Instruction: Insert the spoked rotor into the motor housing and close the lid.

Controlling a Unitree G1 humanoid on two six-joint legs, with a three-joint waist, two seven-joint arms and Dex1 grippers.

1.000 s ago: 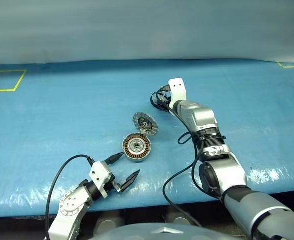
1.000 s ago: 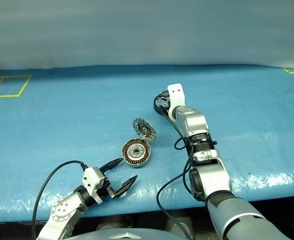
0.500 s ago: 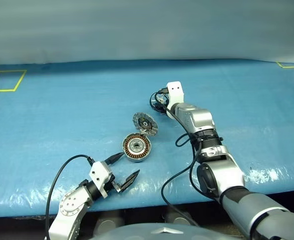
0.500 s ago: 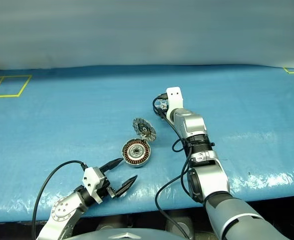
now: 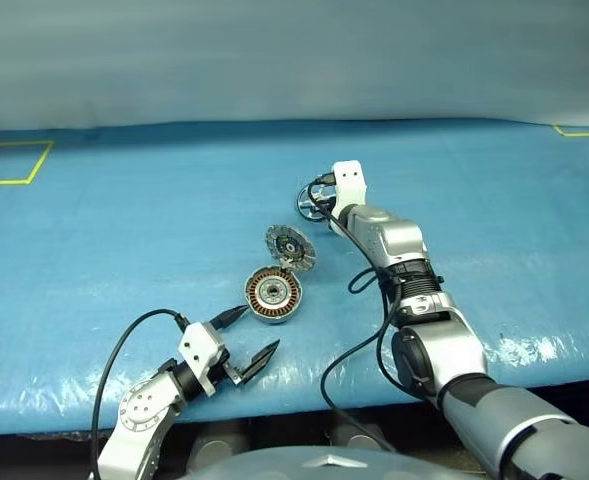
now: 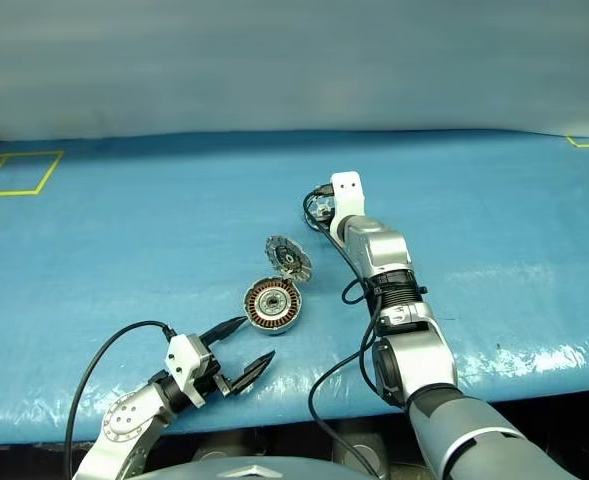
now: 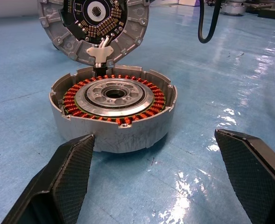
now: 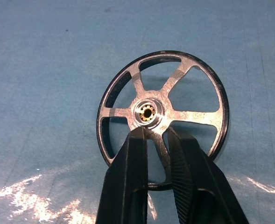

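I note my right gripper (image 8: 157, 140) closing on one spoke of the spoked rotor (image 8: 163, 116), at centre frame, slightly above the middle, in the left eye view. The motor housing (image 5: 274, 294) lies below and left of that grasp, its lid (image 5: 290, 246) tilted open behind it. My left gripper (image 5: 246, 338), jaws spread and empty, sits nearer the housing, at lower left. I judge the carry must run down-left.

Silver-grey jointed arms with white wrist brackets. Black cable (image 5: 124, 345) looping off left arm, another black cable (image 5: 359, 345) trailing along right arm. Left gripper (image 5: 246, 338) and right gripper (image 8: 157, 140): tapered black fingers, finely cross-hatched pads.
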